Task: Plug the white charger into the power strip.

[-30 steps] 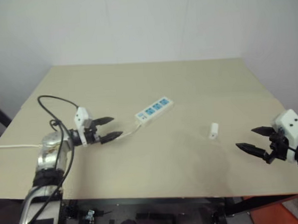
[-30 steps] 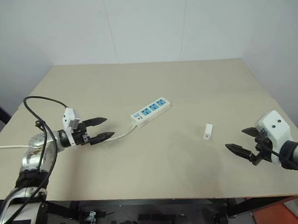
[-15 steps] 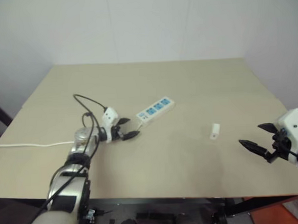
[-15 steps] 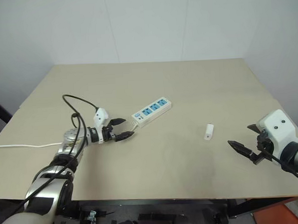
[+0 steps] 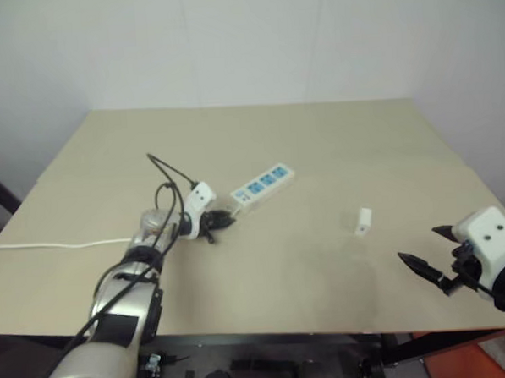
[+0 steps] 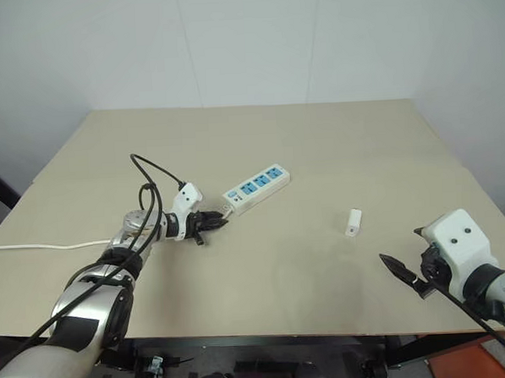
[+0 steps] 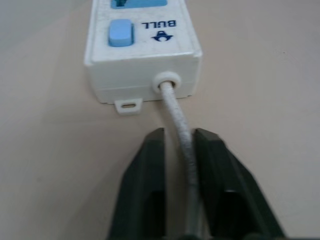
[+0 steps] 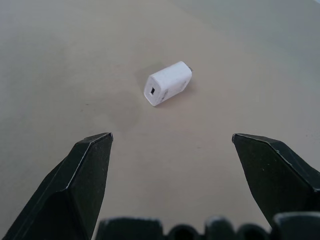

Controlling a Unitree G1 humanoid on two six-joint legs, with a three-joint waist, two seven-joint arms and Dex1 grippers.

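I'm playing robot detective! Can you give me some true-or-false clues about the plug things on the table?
1. The left gripper is closing its fingers on the cord of the power strip. True.
2. The white charger is plugged into the strip. False: it lies alone on the table.
3. The right gripper holds the charger. False: its fingers are open and the charger lies ahead of them.
4. The strip has a blue switch near the cord end. True.
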